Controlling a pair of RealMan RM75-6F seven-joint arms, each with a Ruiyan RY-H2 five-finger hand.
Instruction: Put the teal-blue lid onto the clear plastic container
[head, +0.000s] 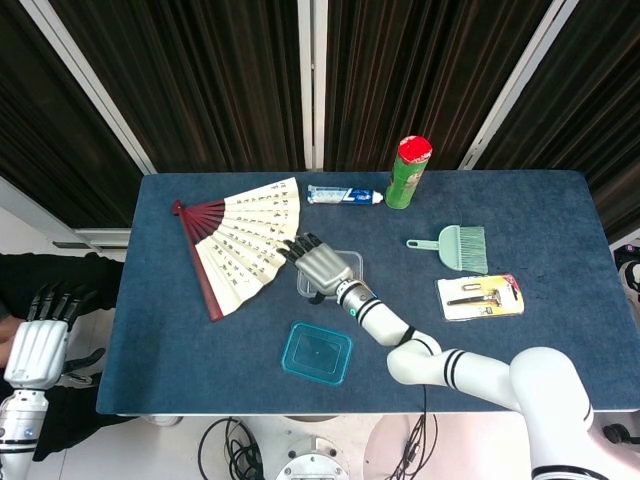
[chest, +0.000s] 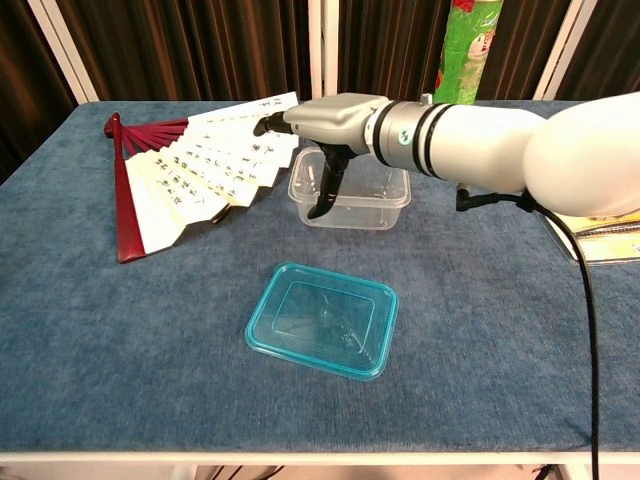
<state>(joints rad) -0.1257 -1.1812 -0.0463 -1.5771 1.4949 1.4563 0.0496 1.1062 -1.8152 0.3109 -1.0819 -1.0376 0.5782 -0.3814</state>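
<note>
The teal-blue lid (head: 316, 353) (chest: 322, 319) lies flat near the table's front edge. Behind it stands the clear plastic container (head: 348, 268) (chest: 370, 195), partly covered by my right hand (head: 318, 264) (chest: 325, 120). That hand reaches over the container's left side with its fingers stretched out towards the fan, and its thumb hangs down against the container's front-left wall. Nothing is held in it. My left hand (head: 40, 340) hangs off the table at the lower left, fingers extended and empty.
An open paper fan (head: 245, 240) (chest: 200, 165) lies just left of the container. At the back are a toothpaste tube (head: 343, 195) and a green can (head: 407, 172) (chest: 472, 30). A green brush (head: 455, 245) and a razor pack (head: 480, 296) lie to the right.
</note>
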